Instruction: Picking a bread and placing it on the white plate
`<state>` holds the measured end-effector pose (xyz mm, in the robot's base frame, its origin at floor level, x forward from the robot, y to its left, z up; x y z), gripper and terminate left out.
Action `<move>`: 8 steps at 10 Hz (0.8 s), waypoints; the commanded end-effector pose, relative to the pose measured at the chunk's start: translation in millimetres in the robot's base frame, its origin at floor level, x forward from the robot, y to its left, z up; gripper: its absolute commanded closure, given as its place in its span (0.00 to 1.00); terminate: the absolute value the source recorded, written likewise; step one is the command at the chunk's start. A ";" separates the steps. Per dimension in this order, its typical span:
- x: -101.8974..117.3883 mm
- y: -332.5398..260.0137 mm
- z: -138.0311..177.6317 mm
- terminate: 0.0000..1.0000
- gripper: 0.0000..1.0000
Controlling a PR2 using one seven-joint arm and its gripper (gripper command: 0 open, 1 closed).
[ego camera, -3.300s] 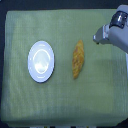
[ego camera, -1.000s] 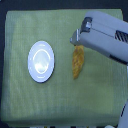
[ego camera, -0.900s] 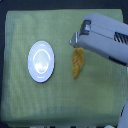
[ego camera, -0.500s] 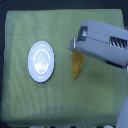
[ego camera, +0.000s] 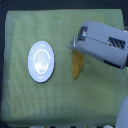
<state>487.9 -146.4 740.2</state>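
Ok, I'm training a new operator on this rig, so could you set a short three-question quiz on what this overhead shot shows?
1. True or false: the long golden-orange bread already lies on the round glossy white plate.
2. What covers the table? A) a green woven cloth B) bare wood C) a red towel
3. Fill in: the grey gripper is over the bread's ____ end, as the exterior view shows it.

Key: 1 false, it lies on the cloth toward the exterior view's right of the plate. 2 A. 3 upper.
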 end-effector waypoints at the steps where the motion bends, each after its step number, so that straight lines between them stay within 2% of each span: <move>1: -7.5 -6.3 -5.9 0.00 0.00; 5: -3.7 5.1 -13.2 0.00 0.00; 8: -9.1 5.3 -15.1 0.00 0.00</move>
<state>481.7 -144.2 728.3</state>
